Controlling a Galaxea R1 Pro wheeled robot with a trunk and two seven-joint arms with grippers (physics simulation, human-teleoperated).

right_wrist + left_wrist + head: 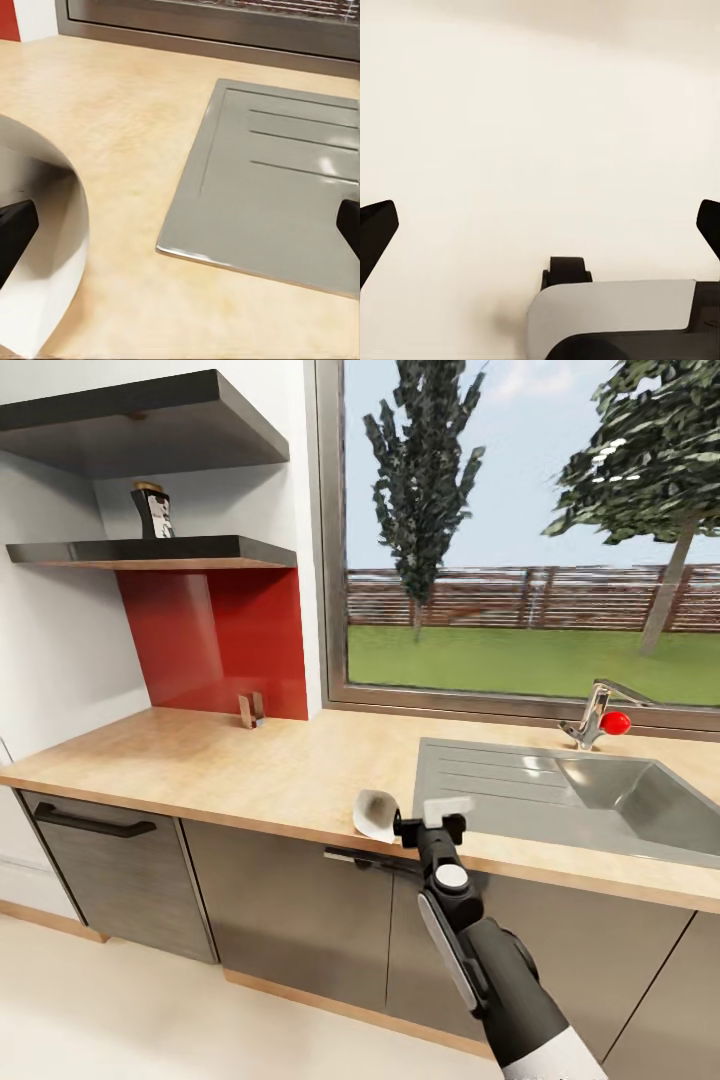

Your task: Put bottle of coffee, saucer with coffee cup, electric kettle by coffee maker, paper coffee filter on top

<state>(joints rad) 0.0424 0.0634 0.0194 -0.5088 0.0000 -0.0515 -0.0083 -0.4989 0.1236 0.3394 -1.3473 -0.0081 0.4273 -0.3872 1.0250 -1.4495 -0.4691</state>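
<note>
Tan wood-grain kitchen countertop (220,760): runs the full width under the window, and your right arm reaches over its front edge.
Steel sink (560,790): set into the worktop, just to the right of the right gripper.
Kitchen shelf (150,550): two dark boards, high on the wall at the left.
Right gripper (432,822): fingers spread wide, closed on nothing, low over the counter's front edge.
Left gripper (540,225): fingers likewise spread, with pale floor beyond them.
White paper filter (52,247): judged a filter by its thin curled wall. It sits against the right gripper's left finger. You cannot tell whether it rests on the counter or hangs from the finger.
Bottle of coffee (152,512): upright on the lower board, long axis vertical, well apart from your right fingers, up and to the left.
Finding: the left arm is on the bottle's side and looks the better placed for that reach.
</note>
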